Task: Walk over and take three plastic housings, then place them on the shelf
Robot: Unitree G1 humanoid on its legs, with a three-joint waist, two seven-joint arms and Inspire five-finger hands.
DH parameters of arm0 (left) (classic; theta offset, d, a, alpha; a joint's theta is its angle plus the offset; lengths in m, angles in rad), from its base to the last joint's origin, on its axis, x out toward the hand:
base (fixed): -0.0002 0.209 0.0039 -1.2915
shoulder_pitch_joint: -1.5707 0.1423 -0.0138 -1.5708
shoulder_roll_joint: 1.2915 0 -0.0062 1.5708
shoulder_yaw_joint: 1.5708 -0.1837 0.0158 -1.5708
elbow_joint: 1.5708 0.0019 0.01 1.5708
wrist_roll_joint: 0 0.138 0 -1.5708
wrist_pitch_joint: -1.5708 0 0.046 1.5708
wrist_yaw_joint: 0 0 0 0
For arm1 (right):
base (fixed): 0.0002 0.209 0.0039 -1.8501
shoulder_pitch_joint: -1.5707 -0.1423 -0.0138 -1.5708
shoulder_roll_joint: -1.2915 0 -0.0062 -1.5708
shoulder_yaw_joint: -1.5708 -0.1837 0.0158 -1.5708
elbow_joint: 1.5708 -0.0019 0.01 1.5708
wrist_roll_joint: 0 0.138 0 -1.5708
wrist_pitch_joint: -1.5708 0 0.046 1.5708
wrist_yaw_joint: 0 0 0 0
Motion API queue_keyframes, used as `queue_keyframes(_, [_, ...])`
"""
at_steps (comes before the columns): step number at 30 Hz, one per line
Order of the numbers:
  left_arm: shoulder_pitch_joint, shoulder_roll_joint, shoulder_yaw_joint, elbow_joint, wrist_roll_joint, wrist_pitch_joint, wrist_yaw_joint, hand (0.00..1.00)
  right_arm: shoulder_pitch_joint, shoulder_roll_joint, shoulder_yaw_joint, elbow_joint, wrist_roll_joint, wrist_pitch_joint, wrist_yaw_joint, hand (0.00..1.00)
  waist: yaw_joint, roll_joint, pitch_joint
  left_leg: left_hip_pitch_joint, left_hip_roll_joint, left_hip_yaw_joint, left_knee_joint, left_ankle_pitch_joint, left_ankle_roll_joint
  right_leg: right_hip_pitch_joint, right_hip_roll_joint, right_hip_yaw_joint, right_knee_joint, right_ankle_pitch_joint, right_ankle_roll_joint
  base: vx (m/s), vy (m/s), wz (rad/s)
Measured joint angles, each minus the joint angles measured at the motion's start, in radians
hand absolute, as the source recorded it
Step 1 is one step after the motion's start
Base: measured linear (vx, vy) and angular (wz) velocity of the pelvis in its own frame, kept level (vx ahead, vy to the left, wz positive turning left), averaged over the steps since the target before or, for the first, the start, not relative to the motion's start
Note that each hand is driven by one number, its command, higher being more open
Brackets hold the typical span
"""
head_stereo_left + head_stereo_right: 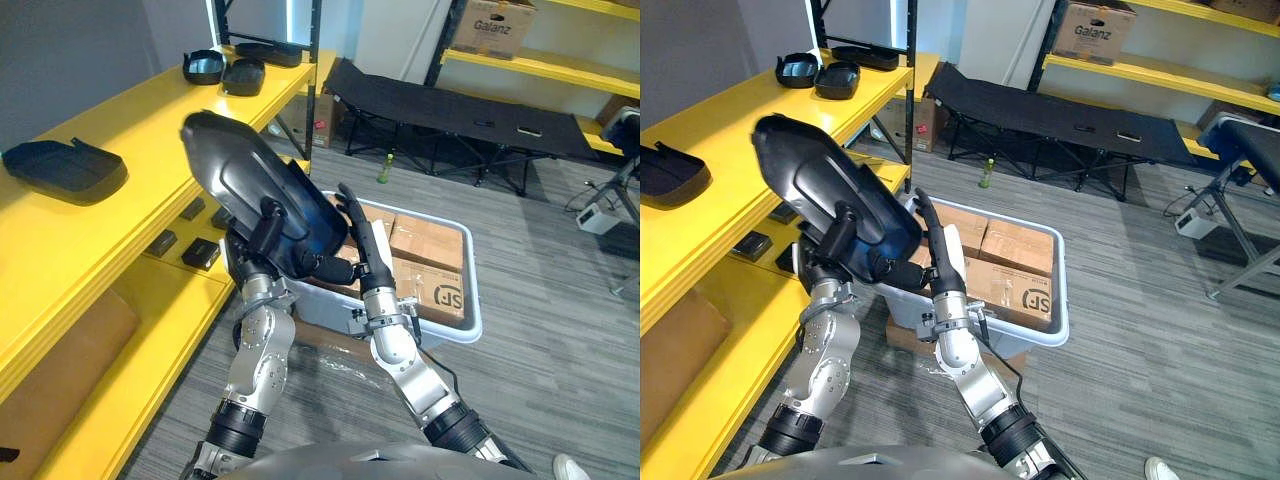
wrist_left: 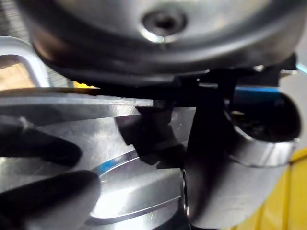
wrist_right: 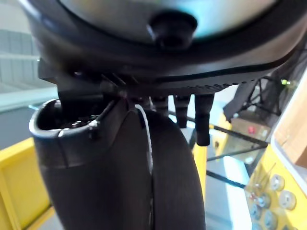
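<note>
Black glossy plastic makes up the big housing [image 1: 235, 175], a rounded shell with a smooth, reflective face. It is held up, tilted, between both hands in front of the robot, just right of the yellow shelf [image 1: 120, 130] and above the left end of the bin [image 1: 470, 292]. The left hand [image 1: 268, 230] grips the shell's lower edge, with a dark digit curled over the near face. From very close, the left wrist view adds fingers [image 2: 43, 151] lying on the shiny curved surface. The right hand [image 1: 372, 262] has its fingers straight and upright, pressed flat along the shell's right side and not wrapped round it. The right eye view shows the white cover [image 1: 952, 246] on the back of the hand.

More dark housings lie on the shelf's matte top. A flat, low piece [image 1: 65, 170] sits at the near left, and far along a ring-shaped piece [image 1: 205, 67] sits just beside a bowl-shaped piece [image 1: 243, 76]. Small dark blocks [image 1: 200, 254] rest on the lower board.

The bin is pale with a rounded rim and holds brown cardboard boxes [image 1: 425, 240]. Beyond it a black fabric cot [image 1: 450, 108] stands on thin folding legs, with a green bottle [image 1: 383, 168] on the grey floor in front of it. At the far right, the right eye view takes in a second dark-topped frame [image 1: 1250, 140] on metal legs
</note>
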Motion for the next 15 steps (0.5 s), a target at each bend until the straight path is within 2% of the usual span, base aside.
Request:
queue_keyframes(3, [-0.001, -0.006, 0.052, -0.021, 0.139, 0.006, 0.083, 0.0, 0.036, -0.001, -0.023, -0.049, 0.025, 0.0, -0.001, 1.0, -0.005, 0.003, -0.004, 0.0, 0.0, 0.004, 0.013, -0.006, 0.0, 0.001, 0.0, 0.003, 0.0, 0.0, 0.0, 0.02, 0.024, -0.06])
queue_keyframes(5, [-0.001, -0.005, 0.121, -0.037, 0.264, 0.021, 0.156, 0.0, 0.063, -0.001, -0.052, -0.069, 0.034, 0.002, -0.004, 1.0, -0.017, 0.004, -0.005, 0.0, 0.0, 0.007, 0.016, -0.009, 0.001, 0.001, 0.0, 0.004, 0.0, 0.0, 0.0, 0.02, 0.027, -0.04])
queue_keyframes(7, [-0.001, 0.0, 0.194, -0.044, 0.432, 0.066, 0.207, 0.0, 0.09, -0.006, -0.084, -0.078, 0.075, 0.009, -0.022, 1.0, -0.019, 0.004, -0.005, 0.0, 0.0, 0.01, 0.024, -0.016, 0.001, 0.001, 0.0, 0.005, 0.0, 0.0, 0.0, 0.01, 0.029, -0.06])
queue_keyframes(9, [-0.001, 0.016, 0.253, -0.053, 0.632, 0.148, 0.238, 0.0, 0.117, -0.006, -0.142, -0.078, 0.199, 0.05, -0.027, 1.0, -0.016, 0.007, -0.006, -0.001, 0.0, 0.018, 0.043, -0.033, 0.002, 0.001, -0.002, 0.013, 0.0, 0.0, 0.0, 0.0, 0.029, -0.1])
queue_keyframes(12, [0.008, 0.037, 0.253, -0.09, 0.734, 0.204, 0.213, 0.0, 0.153, -0.003, -0.172, -0.081, 0.343, 0.05, -0.012, 1.0, -0.022, 0.013, -0.007, -0.002, 0.0, 0.025, 0.047, -0.041, 0.003, -0.003, -0.002, 0.018, -0.001, 0.0, 0.0, 0.0, 0.027, -0.07])
queue_keyframes(15, [0.019, 0.038, 0.247, -0.092, 0.694, 0.168, 0.13, 0.0, 0.186, 0.006, -0.205, -0.082, 0.531, 0.048, 0.024, 1.0, -0.025, 0.026, -0.004, -0.002, 0.0, 0.034, 0.049, -0.046, 0.005, -0.008, -0.002, 0.026, -0.003, 0.0, 0.0, 0.0, 0.023, -0.09])
